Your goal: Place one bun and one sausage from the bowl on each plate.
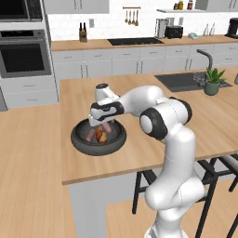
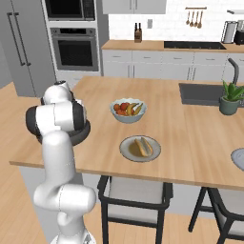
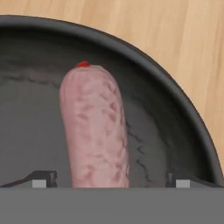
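Over the bowl [image 1: 79,139] the arm bends low — fingers [image 3: 43,178] spread astride a sausage [image 3: 96,127].

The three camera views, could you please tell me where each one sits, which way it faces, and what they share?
Left base view: behind the arm to its left, facing forward and down at the island; the white arm reaches the end effector over the bowl.
Right base view: behind the arm to its right, facing the fruit bowl and a plate holding a bun; the arm hides most of the bowl.
Hand view: on the hand, facing a sausage between open fingertips.
Shared: bowl, island.
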